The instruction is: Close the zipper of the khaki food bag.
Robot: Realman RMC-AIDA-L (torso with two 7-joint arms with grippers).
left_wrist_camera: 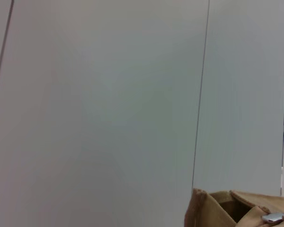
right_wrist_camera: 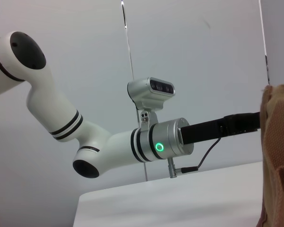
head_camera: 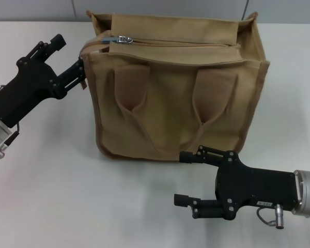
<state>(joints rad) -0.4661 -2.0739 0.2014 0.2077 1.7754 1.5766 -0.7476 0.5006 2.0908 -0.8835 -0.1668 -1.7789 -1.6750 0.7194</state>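
So the khaki food bag is sitting upright on the white table, handles hanging down the front face, and the zipper runs along the top with the silver slider parked way over at the end nearest the left gripper. The track past the slider looks closed, though I can't be sure from this angle. The left gripper's fingers are spread open: one finger sticks up in the air clear of the bag, and the other finger is pushed right against the bag's end corner, with the slider just beyond and above it. Nothing is pinched between them. In the left wrist view you only catch a corner of the bag with the slider peeking in, the rest is just grey wall. The right gripper is down low in front of the bag, fingers wide open and holding nothing, upper finger just beside the bag's bottom edge. The right wrist view shows the left arm and the bag's edge.
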